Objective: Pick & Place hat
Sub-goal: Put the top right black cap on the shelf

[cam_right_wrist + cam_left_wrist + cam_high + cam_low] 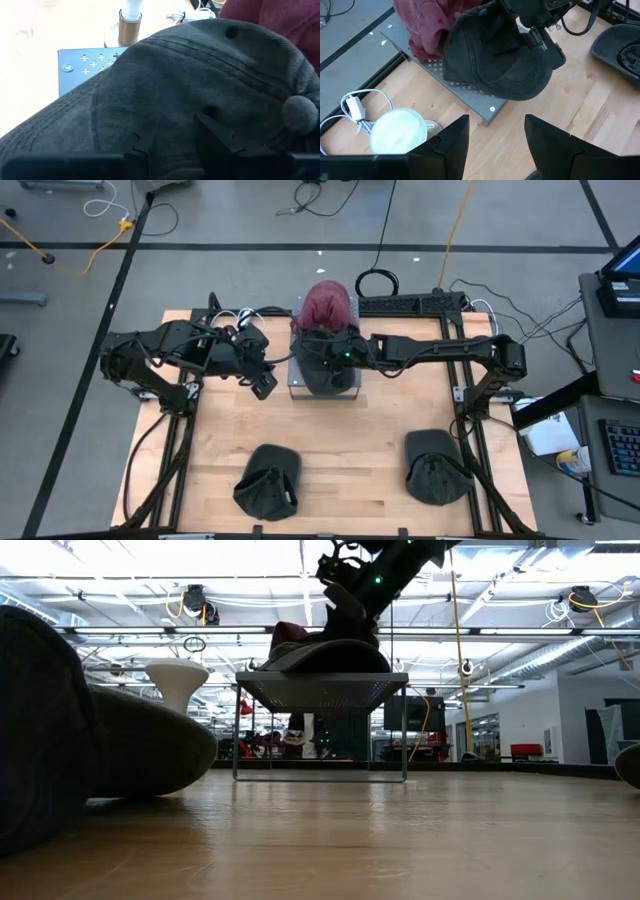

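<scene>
A dark grey cap [328,372] lies on a grey perforated metal stand [293,387] at the table's far middle. Its back leans on a maroon hat [325,305], and its brim [520,82] juts past the stand's near edge. My right gripper [335,352] reaches in from the right and is part open at the cap's crown [150,75]. My left gripper [263,383] hovers open just left of the stand and touches nothing. Its fingers [455,140] frame bare wood before the stand's corner [491,109]. My right gripper is at the dark cap's crown cloth [175,135], just in front of the top button [299,112]. The cloth lies beneath the two parted fingers [215,130]. The fingers come slanting down from above and the right. The cap rests on the stand, unlifted.
Two more dark hats lie on the near table, one left [268,480] and one right [435,468]. A white round-topped object [397,132] with a white cable stands beside the stand's far-left side. Bare wood lies between the stand and the near hats.
</scene>
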You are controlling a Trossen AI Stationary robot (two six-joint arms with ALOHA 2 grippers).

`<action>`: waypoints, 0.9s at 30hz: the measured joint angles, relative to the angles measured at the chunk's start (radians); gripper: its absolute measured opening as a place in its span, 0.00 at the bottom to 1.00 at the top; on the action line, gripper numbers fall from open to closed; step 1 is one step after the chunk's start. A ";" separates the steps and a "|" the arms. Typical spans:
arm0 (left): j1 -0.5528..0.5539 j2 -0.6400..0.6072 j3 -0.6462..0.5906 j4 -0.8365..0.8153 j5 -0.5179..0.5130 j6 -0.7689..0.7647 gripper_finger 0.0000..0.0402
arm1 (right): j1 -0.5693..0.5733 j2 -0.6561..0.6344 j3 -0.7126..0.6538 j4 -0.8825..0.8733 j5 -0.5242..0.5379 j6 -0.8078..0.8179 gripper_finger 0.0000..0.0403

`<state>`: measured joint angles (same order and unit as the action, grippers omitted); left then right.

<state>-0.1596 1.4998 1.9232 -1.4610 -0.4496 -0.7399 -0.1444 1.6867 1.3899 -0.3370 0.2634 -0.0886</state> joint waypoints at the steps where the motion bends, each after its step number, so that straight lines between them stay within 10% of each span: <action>1: 0.000 0.000 0.000 0.000 0.000 0.000 0.50 | 0.000 0.000 0.000 0.000 0.000 0.001 0.27; 27: 0.001 0.000 0.000 0.023 0.005 -0.019 0.41 | 0.107 -0.173 0.000 0.067 -0.004 -0.001 0.27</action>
<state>-0.1589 1.5002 1.9232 -1.4376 -0.4446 -0.7591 -0.0378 1.5134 1.3895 -0.2703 0.2597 -0.0895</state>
